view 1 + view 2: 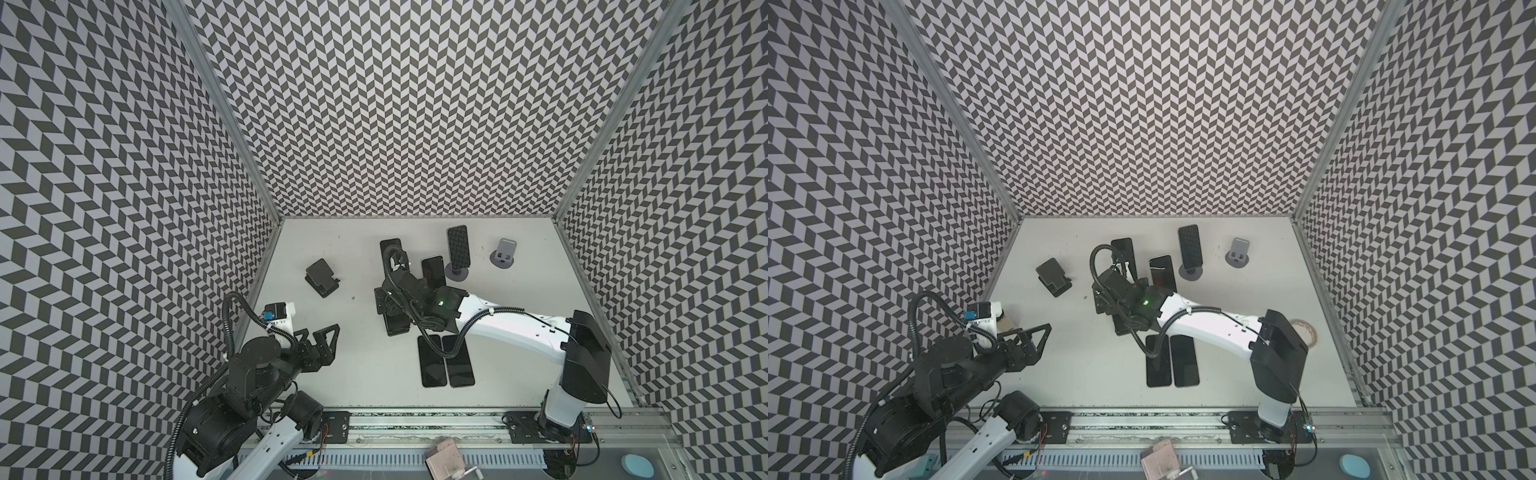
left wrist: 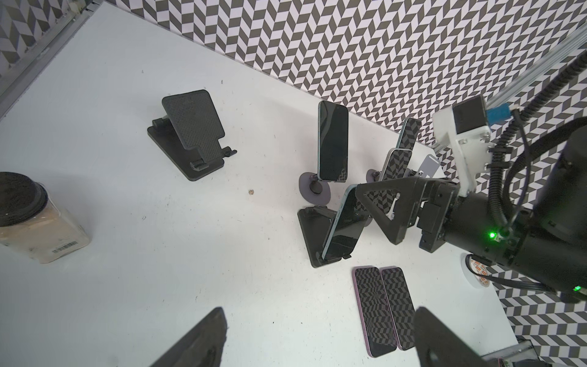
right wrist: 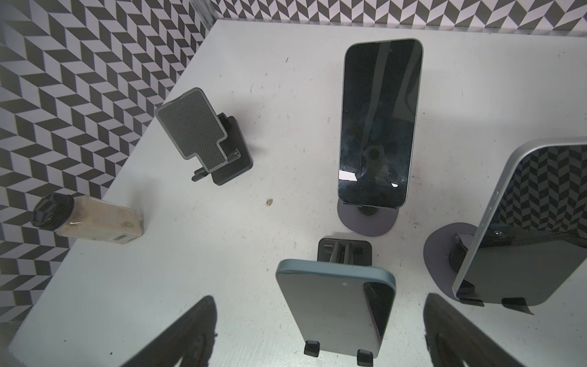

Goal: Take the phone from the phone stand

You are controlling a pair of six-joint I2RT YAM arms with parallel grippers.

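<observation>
Phone (image 3: 330,311) leans on the black stand (image 3: 344,251) at the middle of the table (image 3: 222,254), between the spread right fingers (image 3: 190,336), which do not touch it. Left fingers (image 2: 203,343) hang released at the near left, grasping nothing.

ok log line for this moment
right gripper open, over phone on stand | left gripper open, empty | phone not yet gripped

Bright, even overhead light; soft shadows on the white desk (image 1: 365,374); wide-angle bending at edges; wrist views blur close up
</observation>
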